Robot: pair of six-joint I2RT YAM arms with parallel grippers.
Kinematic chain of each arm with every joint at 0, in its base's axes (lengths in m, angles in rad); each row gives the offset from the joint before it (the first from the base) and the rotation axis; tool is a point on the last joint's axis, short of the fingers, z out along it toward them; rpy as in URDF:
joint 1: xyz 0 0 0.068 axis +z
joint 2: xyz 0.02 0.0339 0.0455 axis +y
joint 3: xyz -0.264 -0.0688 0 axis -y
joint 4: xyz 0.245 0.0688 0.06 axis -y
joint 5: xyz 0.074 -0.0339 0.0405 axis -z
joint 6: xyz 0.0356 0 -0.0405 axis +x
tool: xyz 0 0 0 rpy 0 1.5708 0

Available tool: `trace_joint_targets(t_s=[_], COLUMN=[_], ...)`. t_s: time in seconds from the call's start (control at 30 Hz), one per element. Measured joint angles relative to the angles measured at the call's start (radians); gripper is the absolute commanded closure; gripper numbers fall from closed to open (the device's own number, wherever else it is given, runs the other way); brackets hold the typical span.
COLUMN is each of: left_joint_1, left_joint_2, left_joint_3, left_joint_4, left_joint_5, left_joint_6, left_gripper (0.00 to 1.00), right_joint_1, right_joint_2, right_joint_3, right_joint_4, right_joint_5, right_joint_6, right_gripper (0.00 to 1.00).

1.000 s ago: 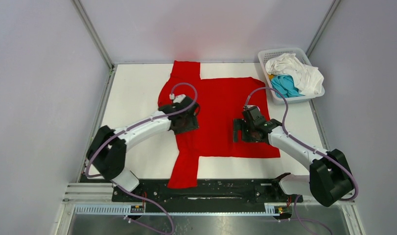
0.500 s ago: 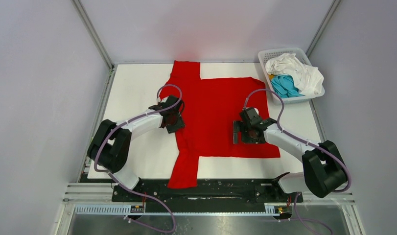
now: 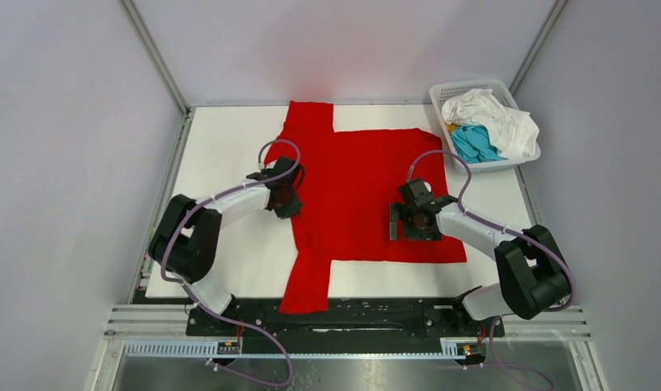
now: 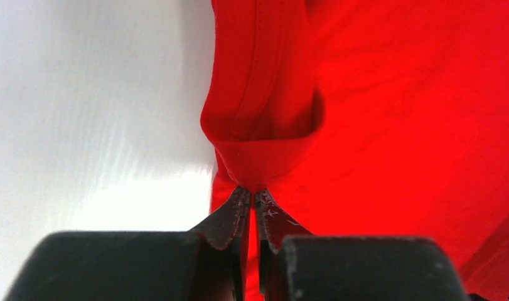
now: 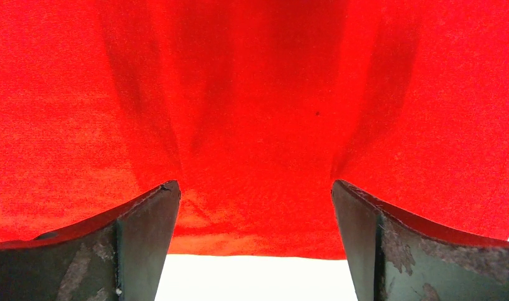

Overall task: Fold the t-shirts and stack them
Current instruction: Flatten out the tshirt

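Observation:
A large red t-shirt lies spread on the white table, sleeves pointing to the far and near edges. My left gripper is at the shirt's left edge. In the left wrist view it is shut on a small raised fold of the red t-shirt. My right gripper rests on the shirt's right part. In the right wrist view it stands wide open, fingers pressed on the red t-shirt just inside its edge. A white t-shirt and a teal-blue t-shirt lie crumpled in the basket.
The white lattice basket stands at the table's far right corner. Grey walls with metal posts enclose the table on three sides. Bare white table shows beyond the shirt's edge in the right wrist view.
My left gripper moved left from over the shirt to its left edge and closed on a fold of cloth. The right gripper shifted slightly and stayed open.

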Motion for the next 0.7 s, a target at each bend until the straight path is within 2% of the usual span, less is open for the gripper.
trace_joint_targets(t_s=[0.33,0.5,0.67,0.7], left_joint_1=[0.049,0.074,0.194,0.229], left_joint_2=[-0.105,-0.143,-0.203,-0.202], left_joint_3=[-0.009,-0.054,-0.101,-0.104], left_joint_4=[-0.019,-0.088,-0.16,-0.165], left_joint_5=[-0.017,-0.065,-0.168,-0.199], left_joint_6=[0.023,0.031,0.038,0.042], left_gripper=[1.0,1.0,1.0,0.97], right_joint_1=[-0.011,-0.018,-0.021,-0.021], right_joint_2=[0.025,0.037,0.04,0.04], right_joint_3=[0.0,0.0,0.002,0.002], right_joint_4=[0.0,0.0,0.0,0.0], right_joint_5=[0.003,0.003,0.003,0.002], right_joint_6=[0.003,0.006,0.007,0.007], right_gripper=[0.01,0.01,0.01,0.01])
